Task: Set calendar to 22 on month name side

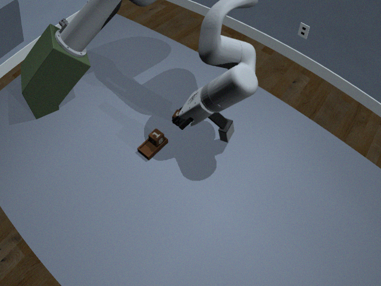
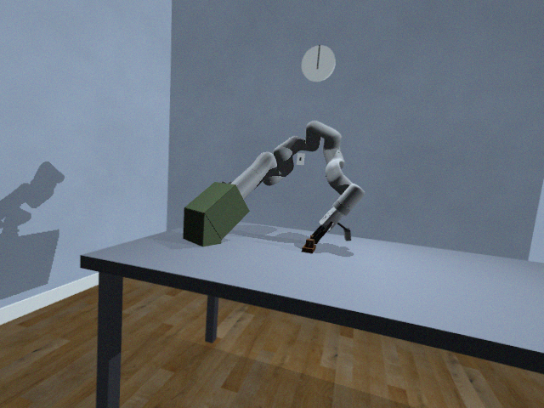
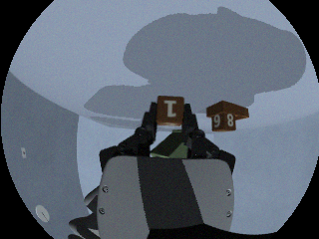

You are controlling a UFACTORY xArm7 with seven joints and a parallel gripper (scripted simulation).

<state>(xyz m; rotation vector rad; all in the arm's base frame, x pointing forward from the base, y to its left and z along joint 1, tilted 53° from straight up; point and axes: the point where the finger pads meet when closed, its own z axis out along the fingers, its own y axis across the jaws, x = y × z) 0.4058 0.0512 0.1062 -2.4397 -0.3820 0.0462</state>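
Observation:
A brown wooden tray (image 1: pixel 144 149) (image 2: pixel 308 250) lies flat on the grey table. One brown cube (image 1: pixel 156 137) stands at its right end with a white 1 on top. In the wrist view the tray and cube (image 3: pixel 227 116) lie ahead and to the right, showing small white digits that I cannot read surely. My gripper (image 1: pixel 177 119) (image 2: pixel 314 238) (image 3: pixel 169 111) is shut on the second brown cube (image 1: pixel 175 114) (image 3: pixel 170 110), whose face toward the wrist camera shows a 1. It holds this cube in the air, above the table and to the right of the tray.
The arm's green base box (image 1: pixel 46 77) (image 2: pixel 212 215) stands at the table's far left. A dark grey block (image 1: pixel 225 130) (image 2: pixel 347 235) hangs from the wrist behind the gripper. The table's front edge (image 2: pixel 307 307) is far from the tray.

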